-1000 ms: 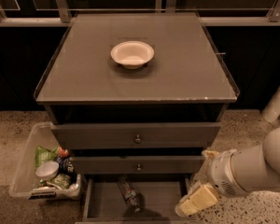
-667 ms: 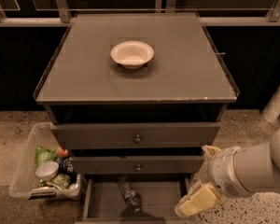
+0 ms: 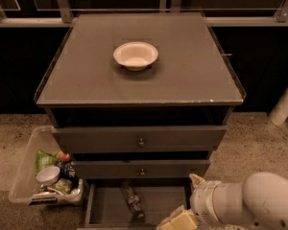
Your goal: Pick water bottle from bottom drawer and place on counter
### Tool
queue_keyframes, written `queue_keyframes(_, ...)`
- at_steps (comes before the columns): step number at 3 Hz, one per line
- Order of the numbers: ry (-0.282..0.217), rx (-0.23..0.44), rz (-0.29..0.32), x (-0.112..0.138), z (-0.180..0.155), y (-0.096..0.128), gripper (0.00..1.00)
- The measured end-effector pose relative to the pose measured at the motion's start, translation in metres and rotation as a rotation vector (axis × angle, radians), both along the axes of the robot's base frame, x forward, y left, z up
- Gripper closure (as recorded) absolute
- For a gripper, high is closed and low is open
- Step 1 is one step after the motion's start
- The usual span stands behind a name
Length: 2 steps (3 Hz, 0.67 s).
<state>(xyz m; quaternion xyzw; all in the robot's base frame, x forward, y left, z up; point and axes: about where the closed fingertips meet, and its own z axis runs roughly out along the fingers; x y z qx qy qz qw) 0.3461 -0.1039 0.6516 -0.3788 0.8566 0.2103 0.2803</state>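
Observation:
The water bottle [image 3: 132,199] lies on the floor of the open bottom drawer [image 3: 105,207], near its middle, pointing front to back. My gripper [image 3: 178,221] is at the bottom edge of the view, over the drawer's front right part, to the right of the bottle and apart from it. Only its cream-coloured upper part shows. The counter [image 3: 182,75] is the flat grey cabinet top above.
A white bowl [image 3: 136,55] stands on the counter's middle back. Two knob-fronted drawers [image 3: 141,139] stick out slightly above the bottom one. A clear plastic bin [image 3: 26,171] of packets sits on the floor left of the cabinet. My white arm [image 3: 249,205] fills the lower right.
The arm and gripper have shifted slightly to the left and down over the drawer. The bottle has not moved.

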Motion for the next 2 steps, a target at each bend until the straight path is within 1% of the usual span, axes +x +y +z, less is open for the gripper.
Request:
queue_keyframes(1,0.017,-0.001,-0.074,0.027,-0.052,0.003,0.00)
queue_keyframes(2,-0.041,-0.011,-0.110,0.053,-0.051,0.006,0.00)
